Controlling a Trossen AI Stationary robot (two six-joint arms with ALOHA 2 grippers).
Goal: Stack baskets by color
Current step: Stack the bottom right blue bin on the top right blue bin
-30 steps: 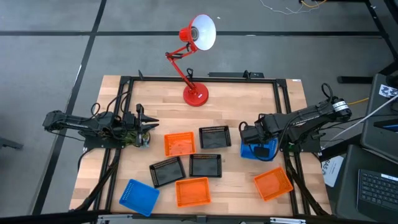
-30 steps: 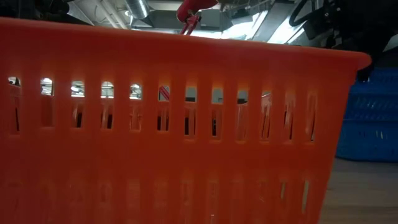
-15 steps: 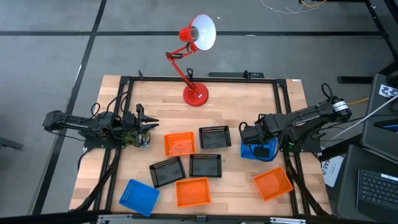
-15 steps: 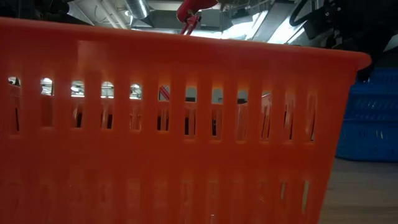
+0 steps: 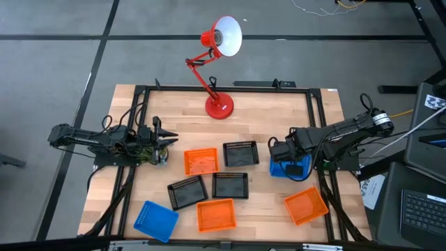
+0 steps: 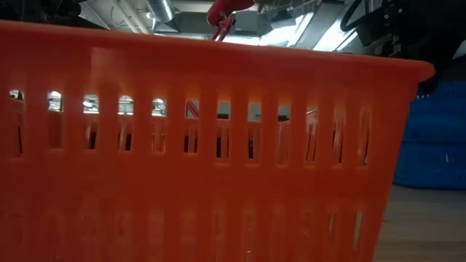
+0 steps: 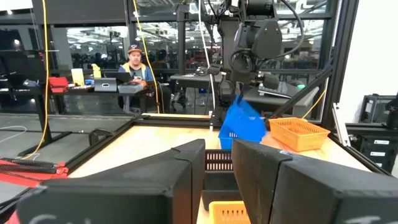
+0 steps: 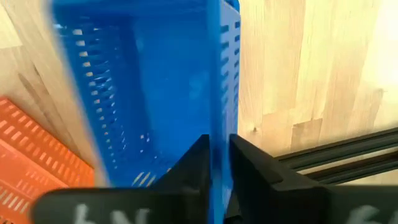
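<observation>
Jaws of the right gripper (image 8: 214, 162) straddle one side wall of a blue basket (image 8: 155, 81), the rim running between the two fingers; from the wrist view they look narrowly parted around that wall, and I cannot tell whether they are pinching it or letting go. In the high view this blue basket (image 5: 289, 169) sits at the right-centre of the frame, under the right gripper (image 5: 282, 150), close to the table's (image 5: 174, 97) right edge. From the left wrist it appears tilted up off the wood.

Starting nearest the bottom of the high view: a second blue basket (image 5: 155, 220) lies at lower left, an orange basket (image 5: 216, 214) at lower centre, another orange one (image 5: 306, 205) at lower right. Above them sit two black baskets (image 5: 187, 192) (image 5: 231, 185) side by side, then a third orange (image 5: 201, 161) and a third black (image 5: 240, 153). Farthest up stands the red lamp (image 5: 216, 70).

The left gripper (image 5: 166, 143) waits at the left-centre, jaws slightly parted and empty.

What the next move likely turns on: the loose blue basket lies far to the lower left of the held one, its long axis skewed, and nearer the left arm.
</observation>
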